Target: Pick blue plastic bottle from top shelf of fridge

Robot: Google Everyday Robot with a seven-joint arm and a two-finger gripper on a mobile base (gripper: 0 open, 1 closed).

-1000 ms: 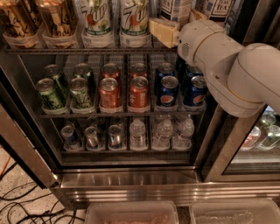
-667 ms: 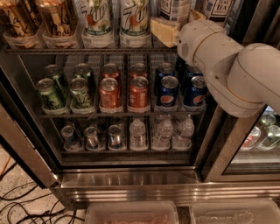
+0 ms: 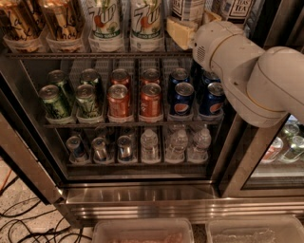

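- Cables (image 3: 28, 223): thin dark cords looping over a speckled floor at lower left.
- Fridge (image 3: 142, 201): brushed stainless-steel sill, dark door frames, wire racks stacked inside.
- Top shelf (image 3: 95, 55): grey wire rack with a thin front rail, carrying pale plastic trays. At its left stand two amber bottles (image 3: 59, 21) with gold labels, then two green-and-white 7up bottles (image 3: 105, 23).
- Cans (image 3: 118, 99): short cylinders on the middle rack, green, then red-orange, then dark blue. On the rack below are small silver cans and clear ribbed water bottles (image 3: 178, 144).
- Blue plastic bottle (image 3: 186, 7): on the top shelf, right of the 7up bottles. Only its lower part shows, wide and round, with a pale label in dark print.
- Hand (image 3: 194, 26): tan and wedge-shaped, at the foot of the blue plastic bottle, above the front rail. Whether its fingers are apart or together cannot be told.
- Arm (image 3: 256, 76): smooth white rounded casings, extending from the right edge up and leftward.
- Second tea bottle (image 3: 236, 8): right of the hand, label reading "TEA".
- Tubs (image 3: 142, 232): two translucent plastic tubs along the bottom edge.
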